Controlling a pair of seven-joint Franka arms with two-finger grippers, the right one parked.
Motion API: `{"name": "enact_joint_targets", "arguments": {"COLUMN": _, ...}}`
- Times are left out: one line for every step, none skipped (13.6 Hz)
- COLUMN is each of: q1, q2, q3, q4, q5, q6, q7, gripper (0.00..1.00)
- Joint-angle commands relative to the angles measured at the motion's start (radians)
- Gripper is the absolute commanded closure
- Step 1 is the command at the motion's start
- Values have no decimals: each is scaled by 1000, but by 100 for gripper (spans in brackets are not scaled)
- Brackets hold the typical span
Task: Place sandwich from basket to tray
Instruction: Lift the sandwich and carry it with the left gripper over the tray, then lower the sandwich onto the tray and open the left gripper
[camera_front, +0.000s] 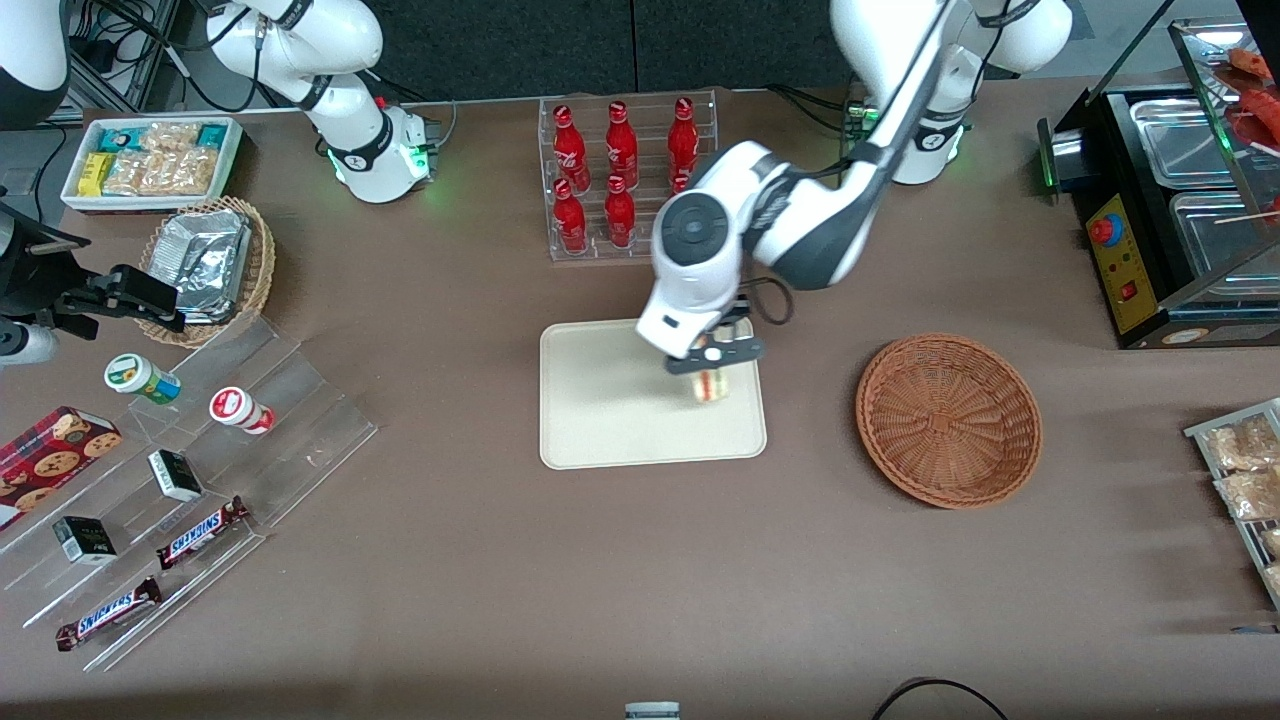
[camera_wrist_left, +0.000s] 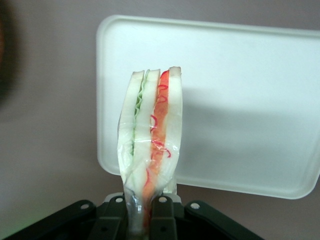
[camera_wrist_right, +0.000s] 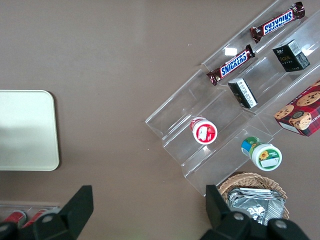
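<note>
Sandwich (camera_wrist_left: 151, 142) sits pinched between the fingers of the left arm's gripper (camera_front: 714, 362), held by its narrow end so the wedge stands on edge with its red, orange and green filling layers facing the wrist camera. The grip looks chosen to squeeze the bread slices together across their thickness, which keeps the clear wrap taut and the layers from sliding apart while the load is carried. In the front view the gripper hangs over the tray (camera_front: 600, 420), above the part of it nearest the basket (camera_front: 948, 420), and the sandwich shows just beneath the fingers against the cream surface. It hangs well above the tray; the shadow cast on the tray in the wrist view suggests some gap remains. The basket lies empty on the table, apart from the tray, toward the working arm's end, so the lift appears done, with the carry still under way. What remains, by my judgement, is to finish the carry, lower the wedge until it rests on the flat surface and then part the fingers. Because it is held upright on a thin edge, it will probably tip onto one broad face when let go, and there is bare tray enough beside it for that.
</note>
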Motion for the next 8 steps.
{"name": "enact_joint_targets", "arguments": {"q1": -44, "q2": 110, "q3": 1, "q4": 94, "q5": -13, "q6": 44, "q7": -4, "gripper": 91}}
{"name": "enact_joint_targets", "arguments": {"q1": -59, "q2": 122, "q3": 1, "q4": 94, "q5": -13, "q6": 71, "q7": -6, "gripper": 91}}
{"name": "enact_joint_targets", "arguments": {"q1": -68, "q2": 135, "q3": 1, "q4": 94, "q5": -13, "q6": 96, "q7": -6, "gripper": 91}}
{"name": "enact_joint_targets", "arguments": {"q1": -79, "q2": 150, "q3": 1, "q4": 95, "q5": -11, "q6": 121, "q7": -4, "gripper": 91}}
{"name": "enact_joint_targets", "arguments": {"q1": -87, "q2": 168, "q3": 1, "q4": 100, "q5": -11, "q6": 151, "q7": -4, "gripper": 90}}
{"name": "enact_joint_targets", "arguments": {"q1": -93, "q2": 188, "q3": 1, "q4": 104, "q5": -11, "q6": 173, "q7": -3, "gripper": 90}}
{"name": "enact_joint_targets", "arguments": {"q1": -98, "q2": 205, "q3": 3, "q4": 111, "q5": -8, "q6": 184, "q7": -3, "gripper": 90}}
{"name": "enact_joint_targets", "arguments": {"q1": -98, "q2": 217, "q3": 3, "q4": 115, "q5": -7, "q6": 187, "q7": -3, "gripper": 90}}
